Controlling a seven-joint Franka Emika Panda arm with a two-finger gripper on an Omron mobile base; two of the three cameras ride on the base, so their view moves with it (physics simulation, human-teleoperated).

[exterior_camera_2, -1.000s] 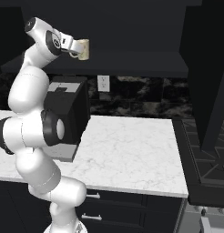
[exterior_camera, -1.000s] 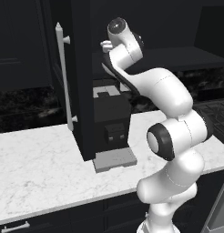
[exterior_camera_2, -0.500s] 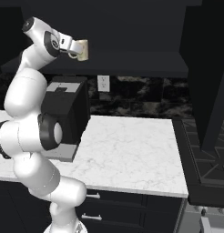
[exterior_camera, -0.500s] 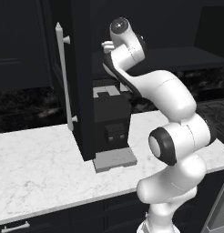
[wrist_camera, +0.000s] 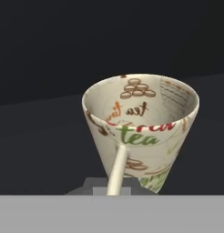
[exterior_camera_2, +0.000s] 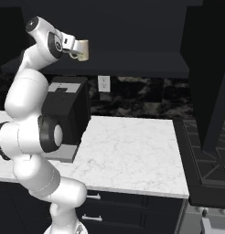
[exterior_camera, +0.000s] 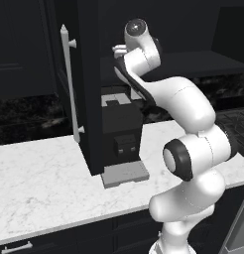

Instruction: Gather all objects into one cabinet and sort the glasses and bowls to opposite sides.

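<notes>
My gripper [exterior_camera_2: 74,46] is shut on a cream-beige cup [exterior_camera_2: 83,49], held high in front of the black cabinet's dark shelf [exterior_camera_2: 132,61]. In the hand view the cup [wrist_camera: 141,123] has printed tea lettering. Its mouth tips toward the camera and its thin handle runs down into my gripper [wrist_camera: 109,185]. From the left base view my wrist covers the cup. Left of the arm, the cabinet's tall door [exterior_camera: 87,84] with its long silver bar handle [exterior_camera: 69,84] stands open. The bowls are out of view.
A black coffee machine [exterior_camera: 121,134] on a grey base stands on the white marble counter [exterior_camera: 39,183] under the shelf, close beside the arm. A dark stove [exterior_camera_2: 206,151] lies at the counter's right end. A wall outlet [exterior_camera_2: 104,83] sits on the backsplash.
The arm's upper joints have shifted a little. The cup stays gripped at nearly the same spot by the shelf.
</notes>
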